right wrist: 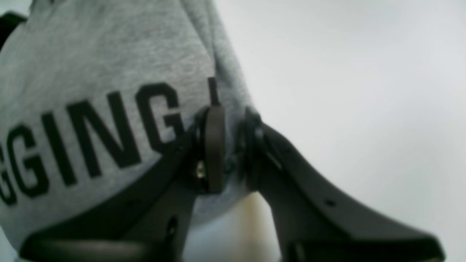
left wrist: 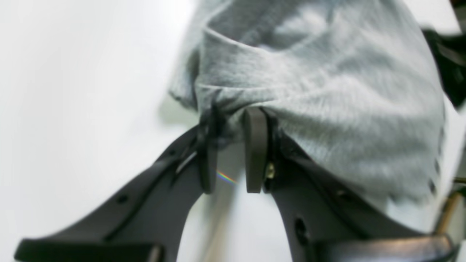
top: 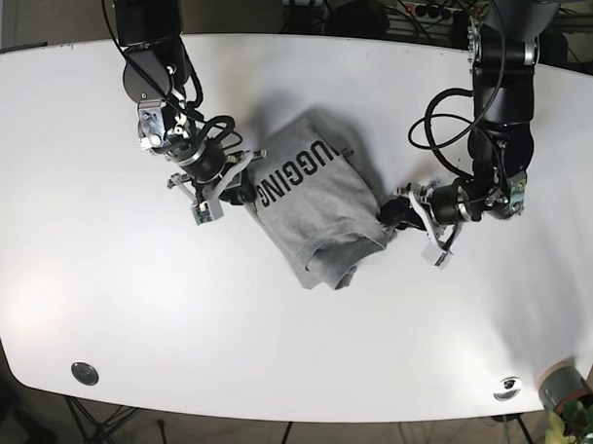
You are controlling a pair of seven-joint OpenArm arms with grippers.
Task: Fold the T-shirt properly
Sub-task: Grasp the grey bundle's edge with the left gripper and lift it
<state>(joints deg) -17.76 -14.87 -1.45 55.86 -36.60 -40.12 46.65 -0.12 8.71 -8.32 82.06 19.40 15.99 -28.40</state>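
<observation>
Grey T-shirt (top: 316, 208) lies bunched mid-surface (top: 273, 348), partly folded, black lettering facing up.

Left pincer (left wrist: 231, 145): jaws nearly together, a gathered edge of grey fabric pinched at the tips. It sits at the shirt's side nearest that arm, touching the cloth.

Right pincer (right wrist: 229, 145): jaws close, fabric caught between them just beside the printed letters, on the opposite side.

Judgement: both arms hold opposing edges, likely to tension the cloth and carry one side over for the next fold. Grip looks shallow; slipping is possible.
</observation>
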